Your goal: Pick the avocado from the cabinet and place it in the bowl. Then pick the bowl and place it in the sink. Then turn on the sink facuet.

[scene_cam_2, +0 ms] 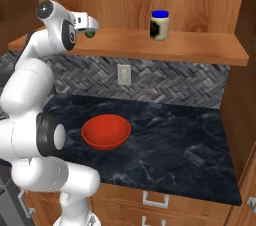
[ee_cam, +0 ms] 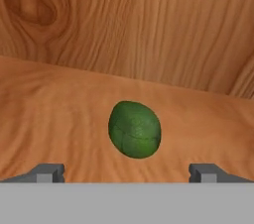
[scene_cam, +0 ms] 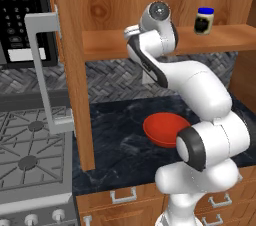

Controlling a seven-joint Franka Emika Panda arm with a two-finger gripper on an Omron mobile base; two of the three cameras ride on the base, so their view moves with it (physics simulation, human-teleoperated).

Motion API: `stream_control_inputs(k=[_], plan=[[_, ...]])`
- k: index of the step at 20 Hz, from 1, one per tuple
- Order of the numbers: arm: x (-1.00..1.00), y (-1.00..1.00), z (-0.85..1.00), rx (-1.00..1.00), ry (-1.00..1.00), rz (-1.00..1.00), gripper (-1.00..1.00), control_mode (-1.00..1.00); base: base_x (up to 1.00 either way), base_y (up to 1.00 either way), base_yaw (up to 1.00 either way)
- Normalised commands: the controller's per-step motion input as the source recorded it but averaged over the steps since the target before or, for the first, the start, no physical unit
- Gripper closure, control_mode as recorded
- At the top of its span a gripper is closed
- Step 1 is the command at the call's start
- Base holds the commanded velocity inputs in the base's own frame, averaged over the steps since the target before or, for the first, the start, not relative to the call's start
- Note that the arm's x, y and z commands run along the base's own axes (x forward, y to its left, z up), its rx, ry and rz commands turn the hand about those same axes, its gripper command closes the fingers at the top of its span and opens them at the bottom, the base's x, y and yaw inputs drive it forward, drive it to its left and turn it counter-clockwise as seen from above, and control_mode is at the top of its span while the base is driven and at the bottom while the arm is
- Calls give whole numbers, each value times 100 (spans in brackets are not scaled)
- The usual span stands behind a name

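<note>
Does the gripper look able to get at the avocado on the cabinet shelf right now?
Probably yes: the gripper is open, the avocado lies centred between its fingertips on the bare shelf, nothing between them.

To my left sits a gas stove (scene_cam: 30, 155) with grey cast grates and knobs (scene_cam: 31, 218) along its front edge; above it hangs a black microwave (scene_cam: 22, 15), its keypad facing me. A cream-coloured jar with a blue lid (scene_cam_2: 159, 25) stands upright on wood. Behind the dark marbled counter (scene_cam_2: 170, 145) runs a grey herringbone backsplash (scene_cam_2: 165, 82) — a white wall outlet (scene_cam_2: 123, 75) set into it. Below, wooden drawers (scene_cam_2: 150, 200) carry small silver handles (scene_cam_2: 155, 199).
</note>
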Motion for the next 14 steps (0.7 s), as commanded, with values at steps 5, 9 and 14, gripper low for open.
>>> stream_control_inputs(k=[5, 9, 14], plan=[[45, 0, -3, 0, 0, 0, -100, -100, 0, 0, 0], [40, 0, -6, 0, 0, 0, -100, -100, 0, 0, 0], [22, 0, -8, 0, 0, 0, -100, -100, 0, 0, 0]])
